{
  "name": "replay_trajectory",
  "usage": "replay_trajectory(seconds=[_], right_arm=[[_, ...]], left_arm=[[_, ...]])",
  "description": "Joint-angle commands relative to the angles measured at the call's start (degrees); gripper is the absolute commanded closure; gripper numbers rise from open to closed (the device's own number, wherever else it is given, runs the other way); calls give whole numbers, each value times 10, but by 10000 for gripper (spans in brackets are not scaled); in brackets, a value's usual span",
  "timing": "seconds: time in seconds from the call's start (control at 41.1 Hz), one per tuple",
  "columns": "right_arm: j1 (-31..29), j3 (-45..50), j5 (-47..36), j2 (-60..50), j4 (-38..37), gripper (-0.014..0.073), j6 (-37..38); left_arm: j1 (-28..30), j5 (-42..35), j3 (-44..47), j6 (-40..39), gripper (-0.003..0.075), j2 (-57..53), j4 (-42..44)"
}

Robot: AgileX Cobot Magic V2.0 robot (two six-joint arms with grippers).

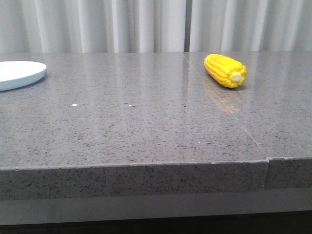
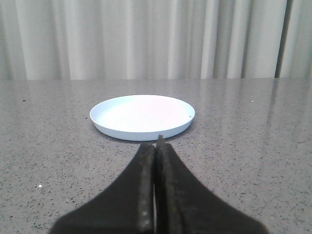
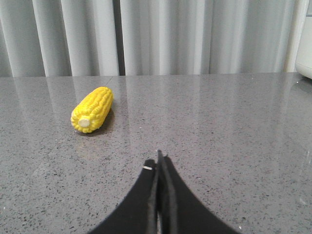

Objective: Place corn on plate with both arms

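Observation:
The yellow corn [image 1: 225, 70] lies on its side on the grey stone table at the right, its pale cut end toward the camera. It also shows in the right wrist view [image 3: 92, 109], off to one side ahead of my right gripper [image 3: 158, 158], which is shut and empty. The pale blue-white plate [image 1: 19, 74] sits at the table's far left edge, empty. In the left wrist view the plate [image 2: 142, 117] lies straight ahead of my left gripper [image 2: 156, 145], which is shut and empty. Neither gripper shows in the front view.
The grey speckled table [image 1: 146, 126] has a seam running through its right part and a front edge near the camera. White curtains [image 1: 156, 24] hang behind it. A white object [image 3: 306, 48] stands at the edge of the right wrist view.

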Motion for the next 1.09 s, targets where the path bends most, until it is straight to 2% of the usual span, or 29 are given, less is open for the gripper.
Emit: replay_trajectory(seconds=[0.0, 0.535, 0.705, 0.827, 1.07], right_arm=[[1, -9, -44, -7, -7, 713, -2], [1, -9, -45, -7, -7, 713, -2], [1, -12, -70, -7, -6, 713, -2], [1, -58, -66, -7, -6, 713, -2], [1, -223, 52, 18, -6, 713, -2]], left_arm=[[0, -49, 1, -1, 740, -11, -5], [0, -49, 1, -1, 740, -11, -5], [0, -67, 0, -1, 740, -11, -1], [-1, -76, -33, -1, 740, -11, -1], [-1, -26, -185, -1, 740, 9, -1]])
